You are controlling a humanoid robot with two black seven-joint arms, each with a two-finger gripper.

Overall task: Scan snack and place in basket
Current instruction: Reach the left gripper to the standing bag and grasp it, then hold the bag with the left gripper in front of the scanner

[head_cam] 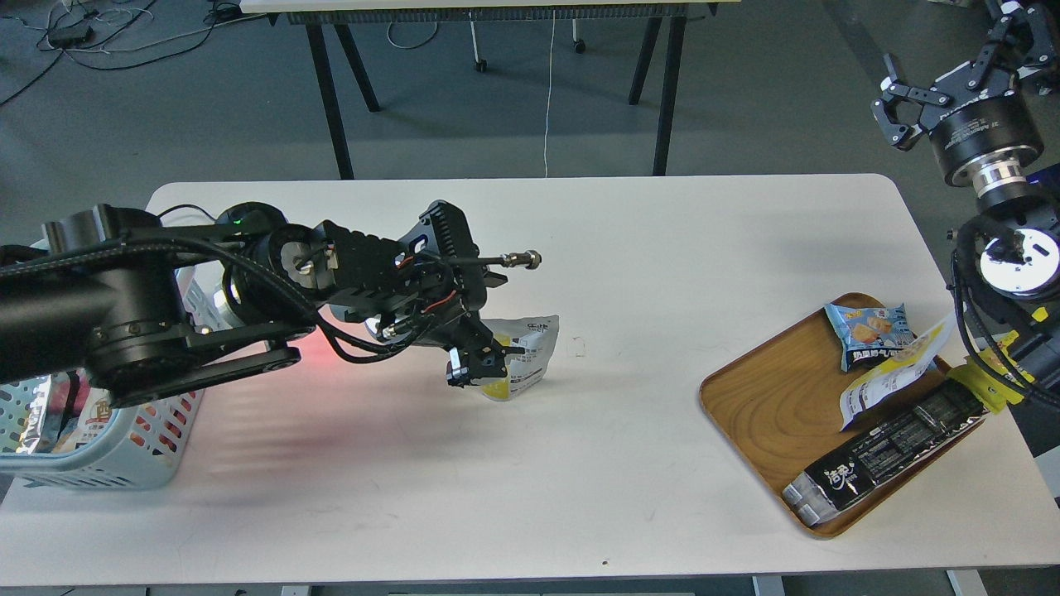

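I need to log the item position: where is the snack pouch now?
In the head view, the snack is near the middle of the white table, at the left gripper, right of the basket.

Black cabled arms (124,314), silver wrist ring (998,175)

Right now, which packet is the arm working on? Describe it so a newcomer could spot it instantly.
Start at the white table and follow the black left arm in from the blue basket to the left gripper near the table's middle. There stands the snack, a pouch with a white-grey top and yellow bottom. Unlike the packets on the wooden tray, it is alone.
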